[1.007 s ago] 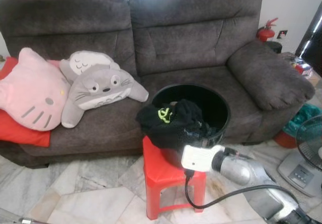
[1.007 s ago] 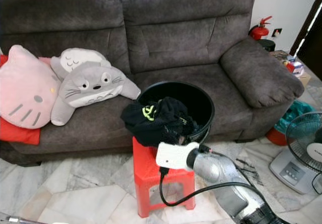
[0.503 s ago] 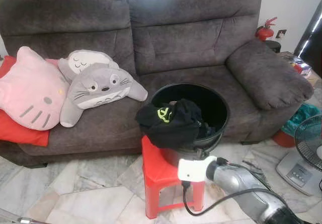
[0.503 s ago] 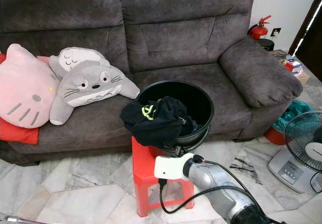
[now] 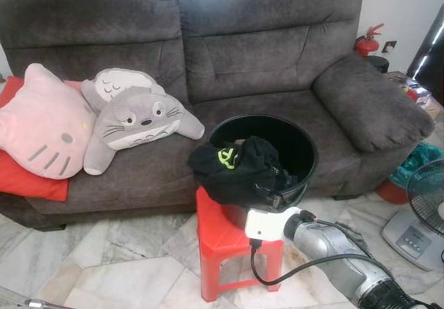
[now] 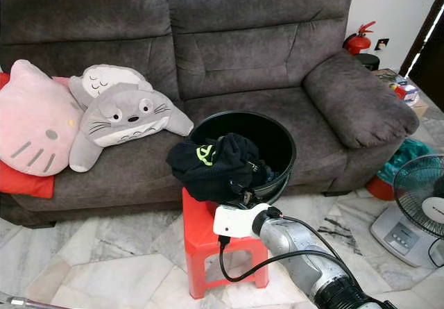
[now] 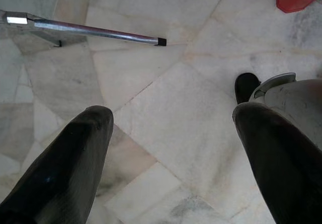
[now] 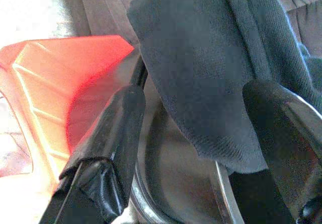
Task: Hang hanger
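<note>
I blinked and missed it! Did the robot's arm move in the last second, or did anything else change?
Yes. The right gripper pulled back a bit, then pushed in again toward the black clothes hanging over the black bucket's rim. Its fingers are open and have grabbed nothing. The bucket, clothes, red stool and sofa toys stayed put. The left gripper hangs open over the floor.

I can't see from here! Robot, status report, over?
Right claw open at bucket rim, black clothes between fingers. Left claw open, idle over floor. No hanger seen. Clothes drape over rim, in the way.
</note>
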Tool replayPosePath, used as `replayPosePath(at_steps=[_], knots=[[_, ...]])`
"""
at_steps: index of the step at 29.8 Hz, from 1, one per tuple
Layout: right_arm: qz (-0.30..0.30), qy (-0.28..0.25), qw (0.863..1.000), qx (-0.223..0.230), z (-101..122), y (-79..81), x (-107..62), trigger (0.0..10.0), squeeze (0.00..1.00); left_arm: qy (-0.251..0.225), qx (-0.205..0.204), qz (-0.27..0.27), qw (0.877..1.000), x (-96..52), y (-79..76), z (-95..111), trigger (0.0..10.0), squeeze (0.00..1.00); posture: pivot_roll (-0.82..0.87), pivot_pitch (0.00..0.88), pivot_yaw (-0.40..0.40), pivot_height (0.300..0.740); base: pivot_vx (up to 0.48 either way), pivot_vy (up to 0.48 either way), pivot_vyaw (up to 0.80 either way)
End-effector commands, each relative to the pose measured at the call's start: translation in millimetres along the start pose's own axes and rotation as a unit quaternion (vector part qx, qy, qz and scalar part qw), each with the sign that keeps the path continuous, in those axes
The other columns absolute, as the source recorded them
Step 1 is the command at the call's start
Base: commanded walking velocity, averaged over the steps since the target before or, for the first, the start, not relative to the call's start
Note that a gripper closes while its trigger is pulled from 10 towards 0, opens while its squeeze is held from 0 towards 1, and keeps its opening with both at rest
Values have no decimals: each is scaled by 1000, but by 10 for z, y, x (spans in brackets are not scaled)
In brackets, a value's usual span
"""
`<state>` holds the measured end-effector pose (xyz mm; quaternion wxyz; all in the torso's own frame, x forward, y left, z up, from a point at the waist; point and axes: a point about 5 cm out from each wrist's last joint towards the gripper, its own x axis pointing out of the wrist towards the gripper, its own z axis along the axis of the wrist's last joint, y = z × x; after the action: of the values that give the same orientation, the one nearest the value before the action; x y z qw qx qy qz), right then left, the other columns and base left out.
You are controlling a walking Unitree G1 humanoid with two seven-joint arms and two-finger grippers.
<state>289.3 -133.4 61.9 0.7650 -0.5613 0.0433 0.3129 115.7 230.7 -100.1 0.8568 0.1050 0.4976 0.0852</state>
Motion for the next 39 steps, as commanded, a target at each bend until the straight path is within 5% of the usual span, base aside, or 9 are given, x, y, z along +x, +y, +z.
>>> replayPosePath(at_steps=[1,15,16,17,19,39], knots=[[-5,11,1000,-2,-35,-15,8,10000,0,3,-2,6,1000,-3,34,-21,10000,0,-180,0,67,740,0,0,0],[-43,5,999,-3,-1,-105,53,10000,0,2,-2,11,1000,-4,36,-18,10000,0,-177,0,67,740,0,0,0],[-41,1,999,-3,8,-95,53,8353,0,1,-2,11,1000,-4,36,-18,10000,0,-177,0,67,740,0,0,0],[-39,-1,999,-2,13,-89,53,8353,0,1,-2,11,1000,-3,37,-18,10000,0,-177,0,67,740,0,0,0],[-37,-7,999,-1,24,-82,52,0,0,1,-2,12,1000,-3,36,-16,10000,0,-178,0,67,740,0,0,0],[-44,-6,999,3,32,-91,64,0,0,1,0,14,1000,-3,44,-15,10000,0,-175,0,69,740,0,0,0]])
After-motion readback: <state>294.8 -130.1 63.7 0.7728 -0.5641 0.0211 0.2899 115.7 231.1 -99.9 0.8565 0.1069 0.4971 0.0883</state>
